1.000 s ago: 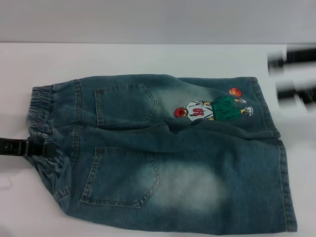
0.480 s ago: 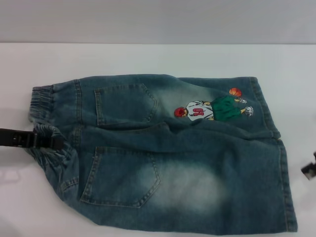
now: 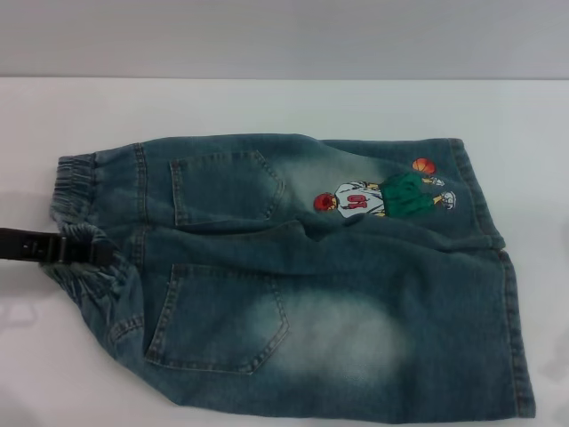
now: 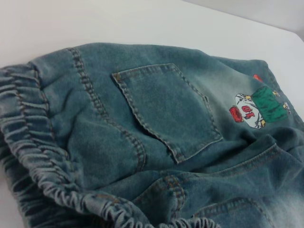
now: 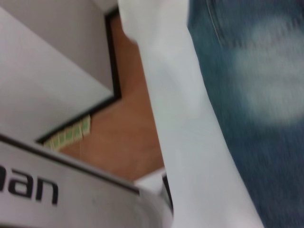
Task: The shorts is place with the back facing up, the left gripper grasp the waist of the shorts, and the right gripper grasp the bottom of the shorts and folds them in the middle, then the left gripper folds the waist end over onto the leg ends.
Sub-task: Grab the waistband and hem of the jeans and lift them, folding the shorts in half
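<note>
The faded blue denim shorts (image 3: pixel 338 294) lie back up on the white table (image 3: pixel 267 107), with both patch pockets showing. The ruffled waist (image 3: pixel 76 191) is at the left and the bottom of the shorts (image 3: pixel 517 338) at the right. A cartoon print (image 3: pixel 382 197) sits on the far leg. My left gripper (image 3: pixel 105 253) reaches in from the left as one slim black bar, shut on the bunched waist at its middle. The left wrist view shows the gathered waist (image 4: pixel 42 166) very close, a back pocket (image 4: pixel 166 109) and the print (image 4: pixel 256 107). My right gripper is out of view.
The right wrist view looks past the white table edge (image 5: pixel 190 142) at denim (image 5: pixel 256 95), brown floor (image 5: pixel 128 123) below, and a white lettered surface (image 5: pixel 57 190) up close. A grey wall (image 3: pixel 284 36) runs behind the table.
My left gripper has barely moved, still shut on the waist, with the near part of the band bunched inward. The right gripper swept down the right side and left the head view.
</note>
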Action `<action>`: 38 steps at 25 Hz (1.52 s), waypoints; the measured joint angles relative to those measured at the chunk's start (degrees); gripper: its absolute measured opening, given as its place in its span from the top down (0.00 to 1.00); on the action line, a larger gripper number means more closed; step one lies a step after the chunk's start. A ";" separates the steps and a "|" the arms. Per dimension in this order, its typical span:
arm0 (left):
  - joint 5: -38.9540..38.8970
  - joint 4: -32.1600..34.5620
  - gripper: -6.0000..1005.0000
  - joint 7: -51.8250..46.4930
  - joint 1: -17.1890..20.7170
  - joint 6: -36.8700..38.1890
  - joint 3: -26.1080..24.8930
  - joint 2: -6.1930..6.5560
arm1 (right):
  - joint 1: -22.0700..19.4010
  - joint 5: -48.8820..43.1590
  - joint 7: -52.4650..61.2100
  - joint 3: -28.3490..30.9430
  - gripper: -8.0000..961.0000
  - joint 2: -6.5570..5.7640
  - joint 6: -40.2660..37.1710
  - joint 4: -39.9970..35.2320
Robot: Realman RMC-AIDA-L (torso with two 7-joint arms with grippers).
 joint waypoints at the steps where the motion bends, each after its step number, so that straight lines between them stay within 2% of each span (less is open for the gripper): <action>1: 0.01 0.00 0.94 -0.01 -0.07 0.02 0.04 0.01 | 0.32 -0.87 0.67 -0.80 0.22 0.04 0.20 0.12; 7: 0.10 -0.07 0.93 -0.09 -0.21 -0.10 0.12 -0.35 | 1.06 -2.96 2.84 -5.88 0.23 0.59 0.81 0.74; 12: 0.12 -0.13 0.93 -0.12 -0.25 -0.16 0.13 -0.68 | 1.50 -7.15 3.60 -6.95 0.22 1.53 2.79 2.16; 31: 0.20 -0.11 0.93 -0.13 -0.12 -0.45 0.03 -1.14 | 2.08 -14.60 4.49 -6.97 0.22 7.47 9.95 2.43; 38: 0.21 -0.11 0.92 -0.52 -0.15 -0.66 0.13 -1.24 | 2.33 -14.63 4.51 -6.98 0.22 7.84 10.74 2.24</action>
